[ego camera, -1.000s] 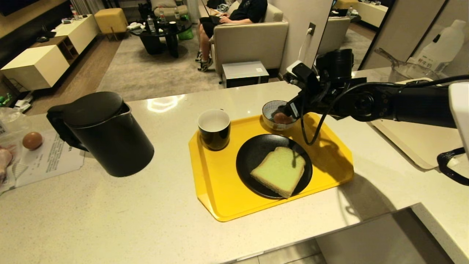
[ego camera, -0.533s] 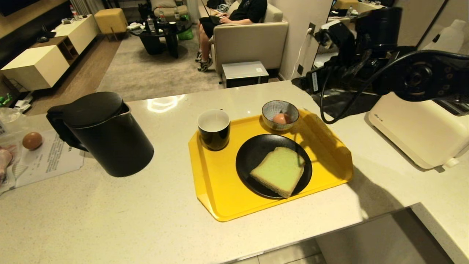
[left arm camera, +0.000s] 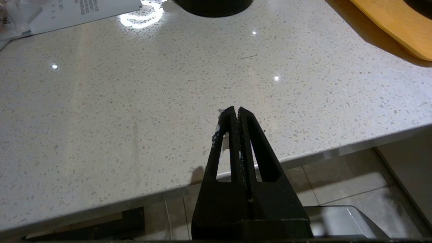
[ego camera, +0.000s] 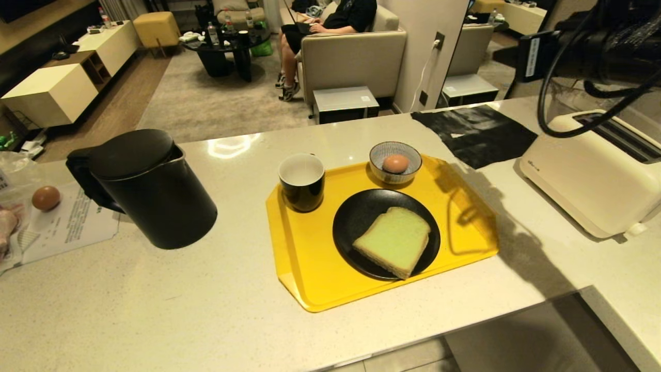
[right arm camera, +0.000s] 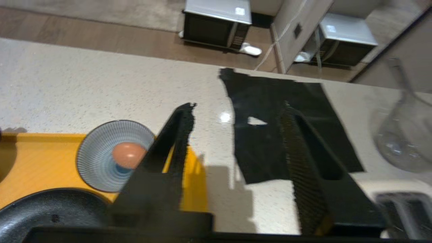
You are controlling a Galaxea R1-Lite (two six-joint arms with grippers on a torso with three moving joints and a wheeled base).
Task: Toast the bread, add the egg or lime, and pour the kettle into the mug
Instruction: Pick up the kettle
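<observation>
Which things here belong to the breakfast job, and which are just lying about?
Job: bread on the black plate, egg in the striped bowl, mug, kettle, toaster, yellow tray.

Lying about: second egg, papers, black cloth.

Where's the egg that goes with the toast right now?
In the head view the egg sits in the small striped bowl at the yellow tray's far right corner, behind the black plate.

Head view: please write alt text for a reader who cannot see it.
A yellow tray on a pale counter carries a black mug, a striped bowl holding an egg, and green bread on a black plate. A black kettle stands left, a cream toaster right.
</observation>
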